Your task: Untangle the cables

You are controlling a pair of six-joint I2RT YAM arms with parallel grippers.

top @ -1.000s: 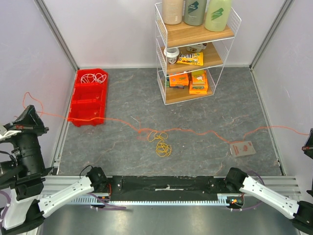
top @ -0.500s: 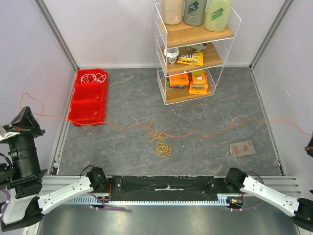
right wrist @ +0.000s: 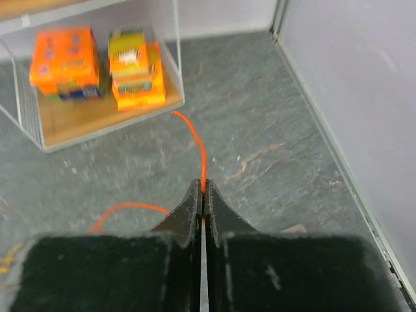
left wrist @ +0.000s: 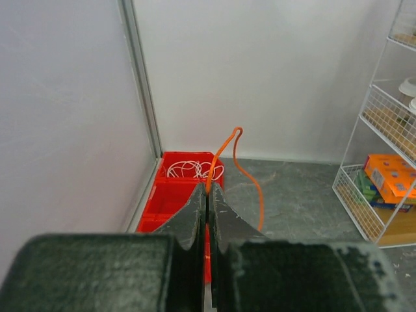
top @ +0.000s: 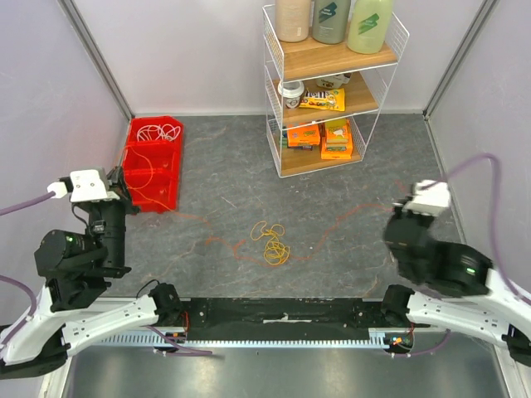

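left claw (left wrist: 208,190): 9 o'clock, pinching orange cable (right wrist: 202,156) end | right claw (right wrist: 202,187): 3 o'clock, pinching other end | why: probably drawing it clear of yellow cable (top: 275,249), 6 o'clock on bench (top: 207,157) | white cable (top: 158,131): red bin (top: 163,203), 10 o'clock

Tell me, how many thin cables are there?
3, maybe more: thin orange cable held between left pincer and right pincer; yellow coiled cable mid-table; white coiled cable, perhaps several, in the red plastic bin.
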